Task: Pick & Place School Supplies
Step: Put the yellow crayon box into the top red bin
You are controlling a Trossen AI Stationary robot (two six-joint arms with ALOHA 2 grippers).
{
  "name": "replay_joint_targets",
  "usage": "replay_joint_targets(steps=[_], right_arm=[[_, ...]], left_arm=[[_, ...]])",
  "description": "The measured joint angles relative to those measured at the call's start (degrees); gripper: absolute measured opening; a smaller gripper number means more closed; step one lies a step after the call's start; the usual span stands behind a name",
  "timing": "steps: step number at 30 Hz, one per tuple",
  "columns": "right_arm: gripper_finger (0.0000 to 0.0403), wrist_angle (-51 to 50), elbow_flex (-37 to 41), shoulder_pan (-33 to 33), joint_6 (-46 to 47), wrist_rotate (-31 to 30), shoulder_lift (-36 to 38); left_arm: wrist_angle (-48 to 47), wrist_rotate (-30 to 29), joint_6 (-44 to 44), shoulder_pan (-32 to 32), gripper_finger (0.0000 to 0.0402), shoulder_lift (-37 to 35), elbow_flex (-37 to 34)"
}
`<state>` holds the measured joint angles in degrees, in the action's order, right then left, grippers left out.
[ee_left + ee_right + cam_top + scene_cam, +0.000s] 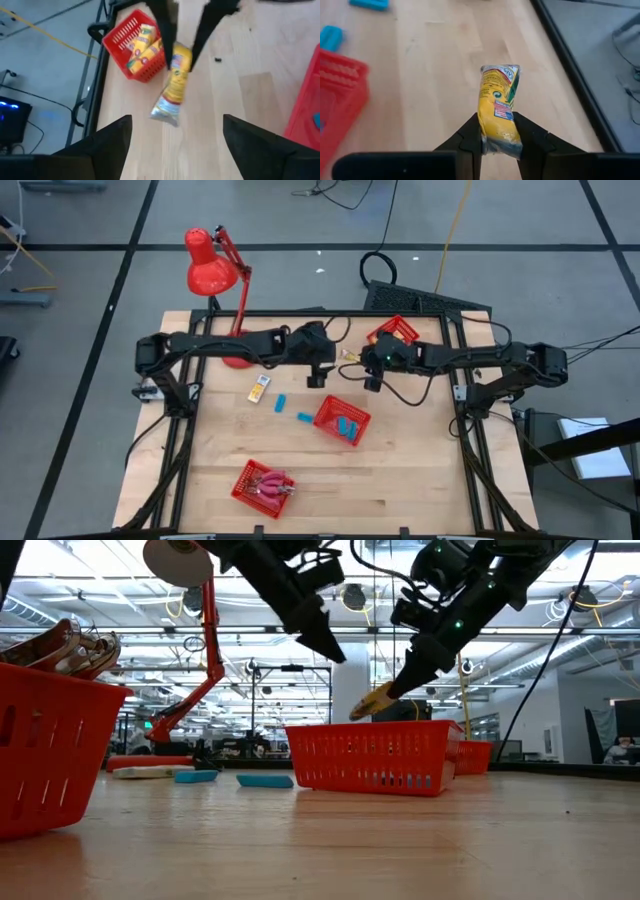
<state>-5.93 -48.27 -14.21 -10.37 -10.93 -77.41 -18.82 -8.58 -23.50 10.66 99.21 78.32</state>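
The right gripper (497, 132) hangs above the back middle of the pale wooden table (400, 480), its two dark fingers pinched on the upper end of a yellow crinkled plastic packet (498, 107), which juts out tilted, clear of the wood. The left gripper (172, 132) faces it from just beside, fingers spread wide and holding nothing.

Bare wood lies beneath both; the red mesh basket of yellow packets (397, 332) sits near the back edge, and the red mesh basket with blue blocks (342, 420) lies nearer the middle. Two loose blue rectangular blocks (282, 400) and another yellow-orange packet (260, 388) lie on its left.

From overhead the held packet is barely discernible between the grippers; the wrist views show it plainly. The low view cuts off the front basket of pink-handled tools (264, 486) at the frame's edge.
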Motion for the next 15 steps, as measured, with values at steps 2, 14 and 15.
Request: replay_joint_targets(steps=[2, 14, 15], right_arm=[[0.0074, -0.4, 0.0, -0.6, 0.0, -2.0, 0.0], [0.0074, -4.5, 0.0, -7.7, -1.6, -6.5, 4.9], [0.0074, -5.8, 0.0, -8.4, -1.7, -7.4, 5.8]], left_arm=[[0.8, 0.3, 0.1, 0.1, 0.0301, -2.1, -2.1], [14.3, 1.6, 6.9, 0.0, 0.0287, -20.1, -24.4], [15.3, 1.6, 8.0, -0.3, 0.0287, -21.6, -26.4]])
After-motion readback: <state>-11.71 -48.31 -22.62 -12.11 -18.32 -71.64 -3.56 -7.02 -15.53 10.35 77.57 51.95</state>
